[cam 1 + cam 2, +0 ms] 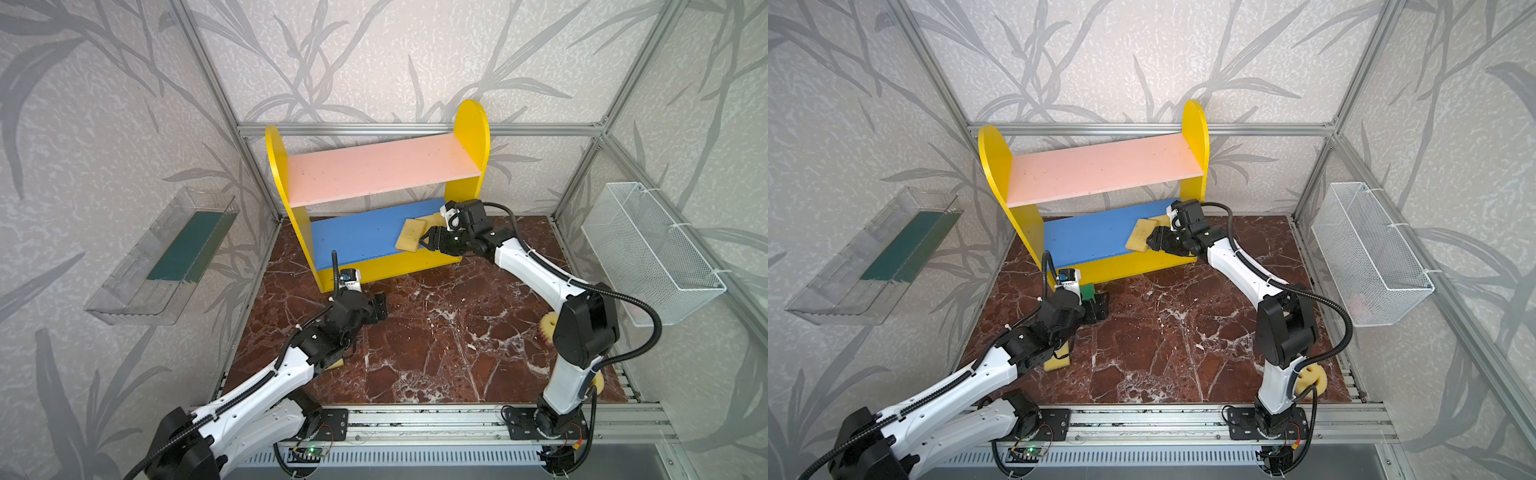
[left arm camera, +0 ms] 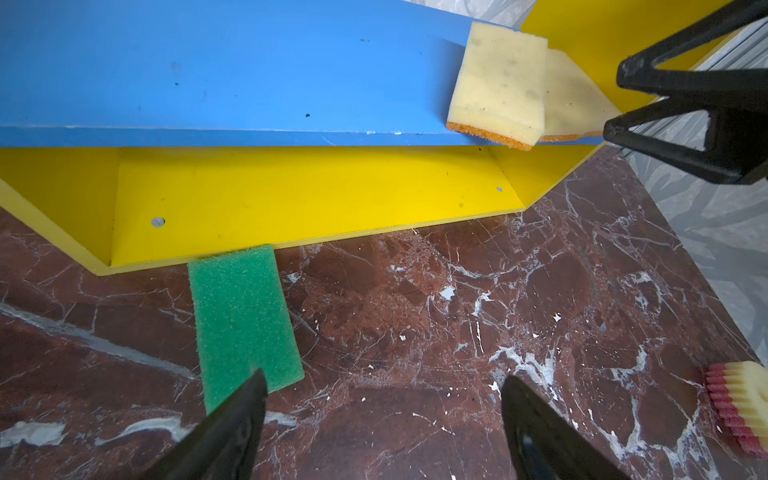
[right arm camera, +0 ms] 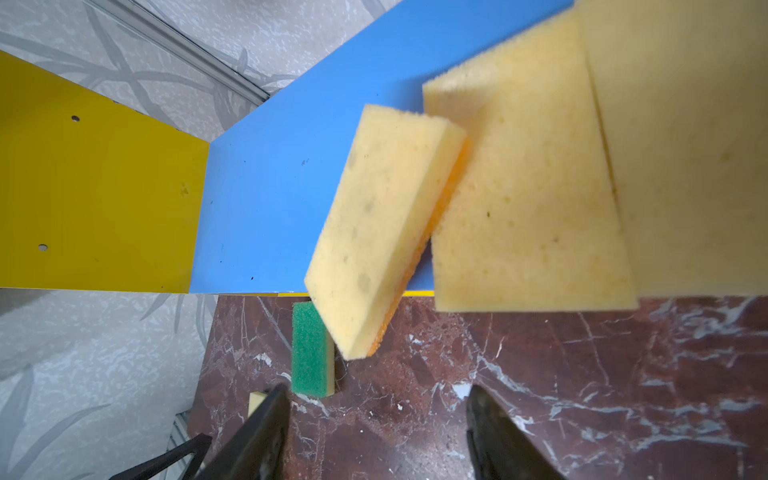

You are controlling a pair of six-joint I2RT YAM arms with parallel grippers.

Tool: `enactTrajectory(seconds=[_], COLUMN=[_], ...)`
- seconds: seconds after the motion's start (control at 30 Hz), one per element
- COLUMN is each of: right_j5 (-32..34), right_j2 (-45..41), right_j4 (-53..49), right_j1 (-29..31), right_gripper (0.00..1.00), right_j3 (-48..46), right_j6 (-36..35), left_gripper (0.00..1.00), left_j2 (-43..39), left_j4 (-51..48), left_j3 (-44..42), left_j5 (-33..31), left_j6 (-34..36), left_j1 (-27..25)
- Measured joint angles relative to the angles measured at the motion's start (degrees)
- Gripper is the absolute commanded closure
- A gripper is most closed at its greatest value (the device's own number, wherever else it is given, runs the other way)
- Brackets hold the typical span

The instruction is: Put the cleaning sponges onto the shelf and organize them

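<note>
The right gripper (image 3: 378,399) holds its jaws apart with nothing between them, at the bottom of its wrist view, just short of an orange-faced sponge (image 3: 382,224) in the centre. That sponge lies pale side up on the shelf's blue board (image 1: 353,237), skewed, with one end overhanging the front edge. It touches a second pale sponge (image 3: 528,199) to its right and may overlap it. It looks released rather than held, and probably needs a nudge inward to sit square.

The left gripper (image 2: 384,386), at the bottom of its own wrist view, is also spread wide and empty. It sits just short of the green sponge (image 2: 245,324), whose far end touches the base of the shelf (image 1: 471,137); this is likely the next pick.

In a top view, a yellow sponge (image 1: 1057,361) lies under the left arm at lower left, and a round smiley sponge (image 1: 1310,376) lies at lower right. The pink board (image 1: 374,166) is bare. No brand, label or writing can be read.
</note>
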Motion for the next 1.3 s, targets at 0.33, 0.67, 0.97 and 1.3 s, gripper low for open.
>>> enactTrajectory(seconds=[0.33,0.67,0.97,1.3], right_j5=[0.3,-0.3,-1.4,-2.7], right_j2=[0.7,6.0,8.1,8.1], right_j4=[6.1,10.0,11.8,12.9], right_j1=[2.6,2.2,2.2,2.2], right_gripper=[0.35,0.41,0.70,0.82], right_j3=[-1.5,-0.9,0.2,1.2], right_j6=[7.1,12.2,14.3,13.9], left_gripper=[0.11,0.11,0.11,0.11], left_j2=[-2.7,-5.4,-5.6,-5.6], left_j4=[-0.3,-2.2,-2.4,-2.5], left_j3=[-1.0,-2.4,-2.9,-3.0], left_j5=[1.1,1.2,1.2,1.2], left_j6=[-0.6,-0.6,-0.6,-0.6], left_j1=[0.0,0.2,0.2,0.3])
